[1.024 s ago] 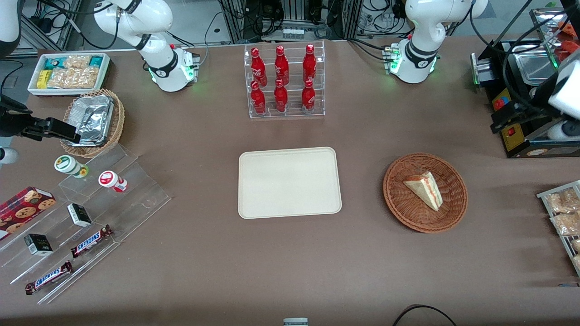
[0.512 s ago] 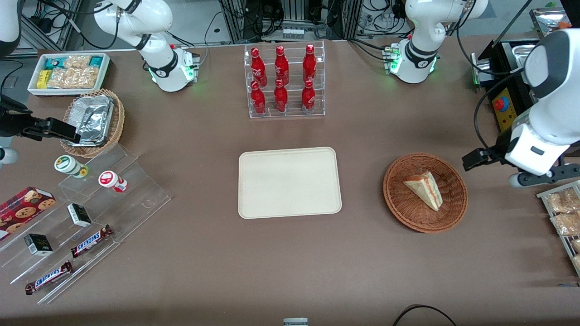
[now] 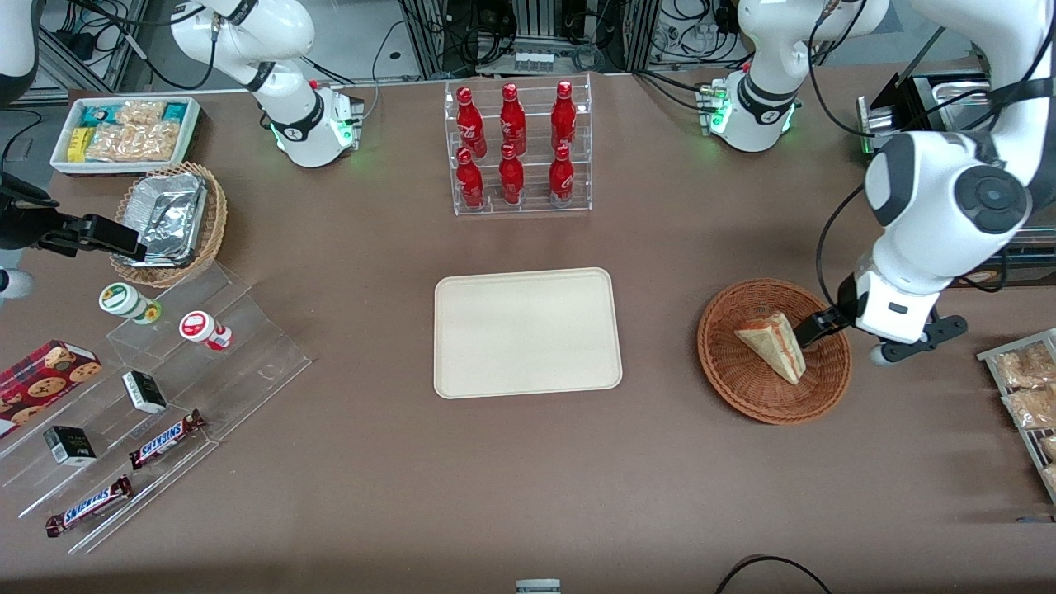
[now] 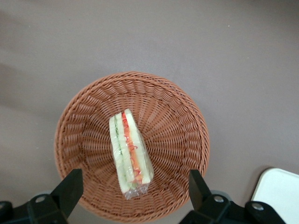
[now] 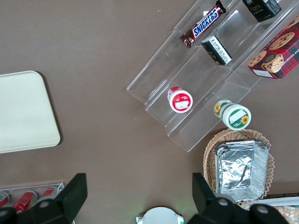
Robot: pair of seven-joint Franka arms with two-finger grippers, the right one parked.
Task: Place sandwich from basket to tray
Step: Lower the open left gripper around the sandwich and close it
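Newly arrived fingers (image 4: 70, 186) astride sandwich (image 4: 129, 151).

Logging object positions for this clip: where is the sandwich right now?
The sandwich lies in the basket, toward the working arm's end of the table from the tray. The open gripper hovers above it.

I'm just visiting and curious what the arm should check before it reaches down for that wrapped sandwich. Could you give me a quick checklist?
1. Clear-wrapped triangular sandwich lies in the round reddish-brown wicker basket: ok.
2. Left arm's gripper hangs above the basket, over the sandwich: ok.
3. Fingers spread wider than the sandwich: ok.
4. Nothing else in the basket to snag: ok.
5. Flat cream-beige rectangular tray bare, ready to receive: ok.
6. Whether the wrap will slip when gripped: cannot tell.
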